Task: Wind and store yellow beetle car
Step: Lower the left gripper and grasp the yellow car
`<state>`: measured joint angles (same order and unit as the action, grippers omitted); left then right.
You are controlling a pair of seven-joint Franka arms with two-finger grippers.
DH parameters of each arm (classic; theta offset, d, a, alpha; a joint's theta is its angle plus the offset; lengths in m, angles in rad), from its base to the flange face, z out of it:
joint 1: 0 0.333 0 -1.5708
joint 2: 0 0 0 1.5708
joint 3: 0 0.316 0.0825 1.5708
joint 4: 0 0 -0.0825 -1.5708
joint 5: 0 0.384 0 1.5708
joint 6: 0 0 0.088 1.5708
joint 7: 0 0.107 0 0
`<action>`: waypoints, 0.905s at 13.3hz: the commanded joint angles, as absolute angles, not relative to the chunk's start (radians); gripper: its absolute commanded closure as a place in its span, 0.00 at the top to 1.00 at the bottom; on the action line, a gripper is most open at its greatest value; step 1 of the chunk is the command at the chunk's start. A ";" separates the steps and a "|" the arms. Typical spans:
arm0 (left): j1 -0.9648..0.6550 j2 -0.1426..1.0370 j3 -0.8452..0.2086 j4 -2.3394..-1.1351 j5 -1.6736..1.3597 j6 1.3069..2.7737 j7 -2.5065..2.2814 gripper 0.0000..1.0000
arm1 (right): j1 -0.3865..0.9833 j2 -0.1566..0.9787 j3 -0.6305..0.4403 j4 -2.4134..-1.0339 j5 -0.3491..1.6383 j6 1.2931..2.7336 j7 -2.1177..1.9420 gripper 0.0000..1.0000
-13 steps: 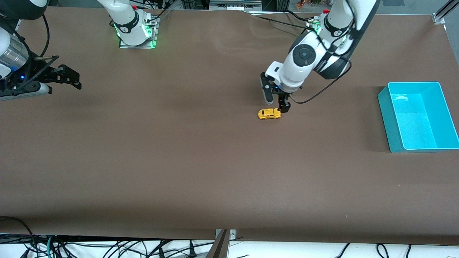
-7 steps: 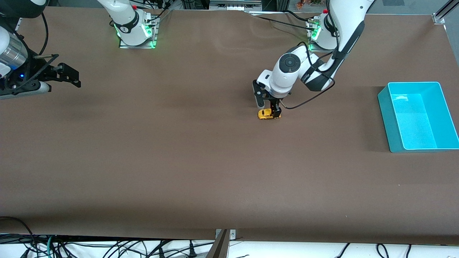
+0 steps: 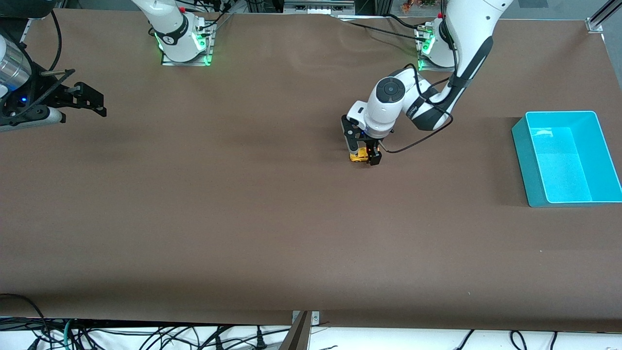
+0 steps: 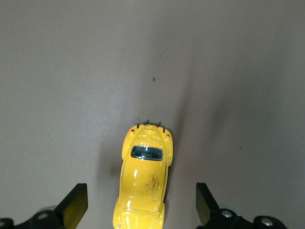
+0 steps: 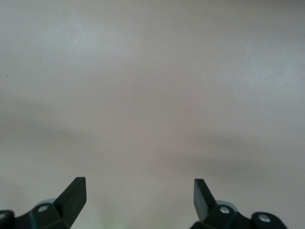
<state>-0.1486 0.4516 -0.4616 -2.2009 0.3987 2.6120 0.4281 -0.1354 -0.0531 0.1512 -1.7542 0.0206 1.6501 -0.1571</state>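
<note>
The yellow beetle car (image 3: 360, 157) stands on the brown table near its middle, toward the left arm's end. My left gripper (image 3: 362, 153) is down around it, open, one finger on each side of the car. In the left wrist view the car (image 4: 143, 183) lies between the two fingertips (image 4: 76, 202) with a gap on both sides. My right gripper (image 3: 90, 99) is open and empty, held up over the right arm's end of the table, where that arm waits. The right wrist view shows only bare table between its fingertips (image 5: 75, 191).
A turquoise bin (image 3: 590, 160) stands at the left arm's end of the table, open and empty. The two arm bases (image 3: 184, 41) stand along the table's farthest edge. Cables hang below the table's nearest edge.
My left gripper has come down from beside the car and now straddles it with open fingers. The car has not moved. The right gripper has risen slightly.
</note>
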 commanded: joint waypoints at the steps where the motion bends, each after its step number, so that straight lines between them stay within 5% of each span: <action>1: -0.149 0.500 -0.460 -2.168 0.515 2.609 0.397 0.77 | -0.130 -0.041 0.146 -1.724 0.009 1.597 -0.141 1.00; 2: -0.146 0.502 -0.460 -2.168 0.528 2.608 0.396 0.37 | -0.130 -0.041 0.146 -1.724 0.009 1.586 -0.137 1.00; 3: -0.144 0.502 -0.459 -2.169 0.528 2.606 0.379 0.28 | -0.130 -0.043 0.146 -1.724 0.009 1.585 -0.137 1.00; 8: -0.135 0.467 -0.463 -2.166 0.531 2.588 0.379 0.10 | -0.129 -0.043 0.147 -1.723 0.009 1.585 -0.137 1.00; 12: -0.026 0.335 -0.569 -2.110 0.373 2.285 0.428 0.09 | -0.129 -0.044 0.149 -1.721 0.011 1.583 -0.135 1.00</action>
